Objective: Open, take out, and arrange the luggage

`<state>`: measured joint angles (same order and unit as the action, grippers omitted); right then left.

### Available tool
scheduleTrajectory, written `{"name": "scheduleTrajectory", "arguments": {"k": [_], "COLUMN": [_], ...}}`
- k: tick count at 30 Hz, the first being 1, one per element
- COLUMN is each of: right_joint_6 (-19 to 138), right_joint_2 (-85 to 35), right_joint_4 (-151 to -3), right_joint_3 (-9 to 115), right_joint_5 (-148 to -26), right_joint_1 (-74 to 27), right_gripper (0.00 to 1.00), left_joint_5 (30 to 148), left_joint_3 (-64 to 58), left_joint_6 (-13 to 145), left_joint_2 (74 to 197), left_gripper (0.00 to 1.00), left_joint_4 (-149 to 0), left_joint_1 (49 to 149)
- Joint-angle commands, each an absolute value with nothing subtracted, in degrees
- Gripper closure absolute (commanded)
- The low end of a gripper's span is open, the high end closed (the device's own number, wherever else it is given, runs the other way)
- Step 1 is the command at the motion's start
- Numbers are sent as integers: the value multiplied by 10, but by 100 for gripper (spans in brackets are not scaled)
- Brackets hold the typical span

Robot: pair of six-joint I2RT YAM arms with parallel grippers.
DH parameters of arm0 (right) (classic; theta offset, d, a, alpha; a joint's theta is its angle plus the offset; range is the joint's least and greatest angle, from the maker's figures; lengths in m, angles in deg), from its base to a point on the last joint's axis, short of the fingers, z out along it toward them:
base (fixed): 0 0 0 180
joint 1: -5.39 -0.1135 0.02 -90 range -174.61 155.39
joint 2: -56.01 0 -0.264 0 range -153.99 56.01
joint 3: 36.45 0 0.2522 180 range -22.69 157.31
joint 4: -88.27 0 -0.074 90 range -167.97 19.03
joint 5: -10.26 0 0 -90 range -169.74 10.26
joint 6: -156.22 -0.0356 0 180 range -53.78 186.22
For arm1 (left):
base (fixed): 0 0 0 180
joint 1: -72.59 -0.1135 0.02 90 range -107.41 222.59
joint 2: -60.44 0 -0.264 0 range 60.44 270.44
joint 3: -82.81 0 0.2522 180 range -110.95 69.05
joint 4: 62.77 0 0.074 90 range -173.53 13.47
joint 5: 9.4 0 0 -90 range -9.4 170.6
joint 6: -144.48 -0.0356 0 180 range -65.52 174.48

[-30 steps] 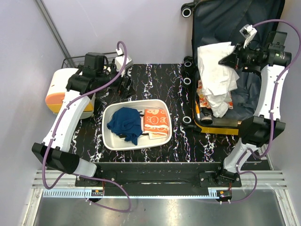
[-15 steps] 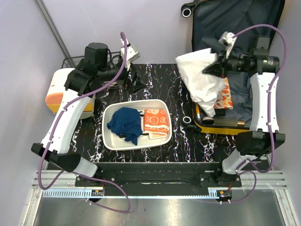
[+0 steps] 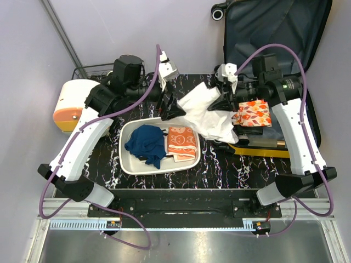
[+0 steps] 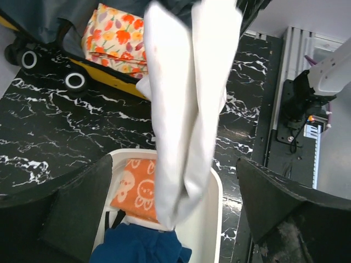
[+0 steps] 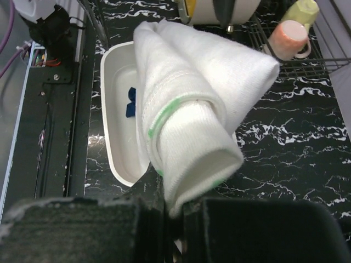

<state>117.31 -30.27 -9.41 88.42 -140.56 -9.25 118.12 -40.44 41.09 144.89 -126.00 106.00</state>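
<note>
Two grippers hang close together above the table's middle; the right gripper (image 3: 221, 100) pinches a white towel (image 3: 211, 118) over the white tray's (image 3: 129, 161) far right corner; the left gripper (image 3: 169, 108) gapes wide, holding nothing; the yellow luggage (image 3: 263, 27) stands open at far right, a floral cloth (image 3: 253, 112) inside.

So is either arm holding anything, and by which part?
The right arm's jaws pinch the white towel by a bunched fold; the left jaws stand open, empty.
</note>
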Motion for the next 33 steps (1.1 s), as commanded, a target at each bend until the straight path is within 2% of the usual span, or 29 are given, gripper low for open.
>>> {"name": "scheduleTrajectory", "arguments": {"k": [1,11,14,15,16,17,18,19,20,21,22,23,24,25,26,27,33], "right_joint_6": [1231,1212,1200,1195,1188,1173,1164,1156,1142,1133,1122,1073,1037,1002,950,928,854], "right_joint_2": [-271,-272,-277,-280,-281,-282,-286,-288,-290,-292,-292,-294,-299,-304,-308,-315,-302], "right_joint_4": [-85,-113,-125,-138,-147,-154,-172,-181,-190,-209,-221,-239,-285,-305,-316,-336,-380], "right_joint_3": [871,874,874,874,874,875,874,875,875,874,873,869,870,873,887,892,878], "right_joint_5": [-1391,-1385,-1384,-1384,-1384,-1384,-1383,-1379,-1376,-1371,-1364,-1355,-1346,-1315,-1297,-1278,-1187], "right_joint_1": [-138,-186,-206,-212,-225,-232,-239,-253,-259,-265,-268,-271,-271,-271,-271,-270,-257], "right_gripper": [100,100,100,100,100,100,100,100,100,99,92,61,39,28,3,0,0], "left_joint_5": [1213,1315,1303,1290,1286,1284,1286,1291,1296,1315,1325,1352,1368,1382,1404,1414,1456], "left_joint_3": [-417,-383,-355,-342,-339,-333,-322,-313,-304,-280,-268,-246,-235,-226,-211,-207,-262], "left_joint_6": [428,543,566,569,571,578,584,594,627,649,671,711,727,739,752,753,668], "left_joint_2": [1449,1466,1446,1439,1431,1415,1406,1397,1376,1364,1353,1332,1319,1307,1281,1268,1232], "left_gripper": [1,1,15,21,38,48,64,92,100,100,100,100,100,100,100,100,100], "left_joint_4": [-1240,-1247,-1235,-1232,-1228,-1225,-1222,-1218,-1207,-1199,-1190,-1181,-1178,-1177,-1179,-1184,-1341], "left_joint_1": [1075,1097,1098,1095,1093,1091,1079,1071,1059,1026,1006,984,936,911,886,837,678]}}
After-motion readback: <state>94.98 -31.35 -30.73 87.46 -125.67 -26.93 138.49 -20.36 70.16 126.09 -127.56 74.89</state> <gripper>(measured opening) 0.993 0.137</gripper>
